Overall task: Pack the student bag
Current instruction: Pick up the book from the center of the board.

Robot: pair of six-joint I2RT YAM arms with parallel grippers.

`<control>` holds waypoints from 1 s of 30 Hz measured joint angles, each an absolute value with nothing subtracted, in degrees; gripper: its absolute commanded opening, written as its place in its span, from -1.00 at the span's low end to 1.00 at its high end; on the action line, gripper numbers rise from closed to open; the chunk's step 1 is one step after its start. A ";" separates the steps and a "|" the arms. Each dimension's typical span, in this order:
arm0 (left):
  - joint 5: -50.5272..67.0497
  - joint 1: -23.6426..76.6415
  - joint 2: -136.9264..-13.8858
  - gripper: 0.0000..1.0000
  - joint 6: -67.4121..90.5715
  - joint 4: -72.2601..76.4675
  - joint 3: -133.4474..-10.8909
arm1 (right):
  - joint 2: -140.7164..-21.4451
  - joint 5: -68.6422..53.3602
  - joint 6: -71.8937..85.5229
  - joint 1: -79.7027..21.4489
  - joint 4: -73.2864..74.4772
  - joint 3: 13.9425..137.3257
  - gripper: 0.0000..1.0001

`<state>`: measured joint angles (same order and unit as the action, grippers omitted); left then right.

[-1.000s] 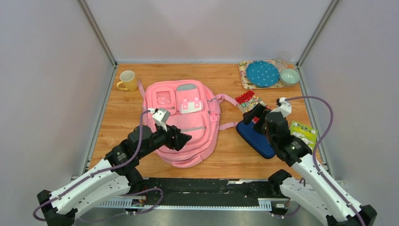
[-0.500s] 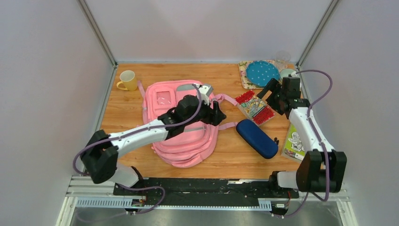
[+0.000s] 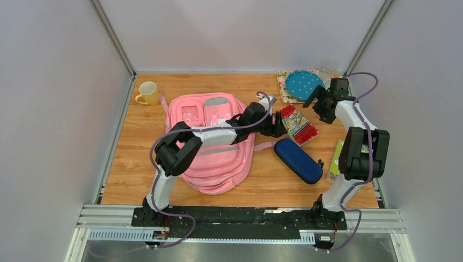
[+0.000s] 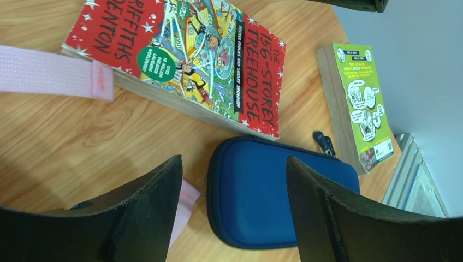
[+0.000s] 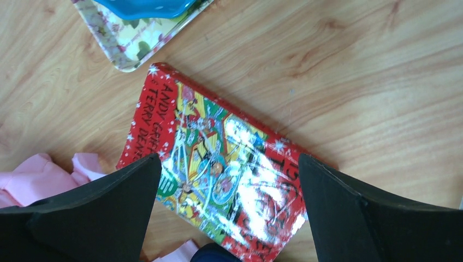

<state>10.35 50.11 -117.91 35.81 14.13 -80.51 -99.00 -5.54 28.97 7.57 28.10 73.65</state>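
Note:
The pink student bag (image 3: 210, 144) lies flat on the table's left half, front pockets up. My left gripper (image 3: 277, 127) reaches across it to its right side and hangs open and empty above a navy-blue zip pouch (image 3: 298, 160). In the left wrist view the pouch (image 4: 273, 196) shows between the open fingers (image 4: 233, 164), next to a pink strap (image 4: 49, 71). A red storybook (image 3: 297, 124) lies between the grippers. My right gripper (image 3: 320, 107) is open and empty above the book's far side (image 5: 218, 180), fingers (image 5: 229, 158) wide apart.
A green book (image 3: 339, 161) lies at the right edge, partly behind the right arm; it also shows in the left wrist view (image 4: 360, 103). A patterned tray (image 3: 285, 87) with a blue plate (image 3: 303, 84) and a glass (image 3: 327, 66) stands back right. A yellow mug (image 3: 148, 93) stands back left.
My left gripper has reached further right, off the bag, to near the red book and the pouch. My right gripper has moved back a little toward the tray. Both stay open.

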 measured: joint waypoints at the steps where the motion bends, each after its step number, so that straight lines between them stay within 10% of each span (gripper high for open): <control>1: 10.63 50.11 -119.46 0.54 36.21 14.13 -81.76 | -100.36 -6.11 28.27 7.90 28.10 74.39 0.98; 13: 13.45 49.74 -131.00 0.50 42.48 14.04 -88.82 | -111.55 -17.19 27.35 12.01 25.32 75.55 0.95; 21: 15.94 49.04 -132.55 0.48 46.04 16.43 -89.23 | -110.59 -28.36 27.16 12.34 17.28 69.63 0.59; 30: 21.28 46.63 -136.68 -0.15 48.07 13.08 -95.07 | -109.12 -33.65 25.80 13.72 11.57 64.93 0.29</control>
<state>21.28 46.63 -136.68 48.07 13.08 -95.07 -109.12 -33.65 25.80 13.72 11.57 64.93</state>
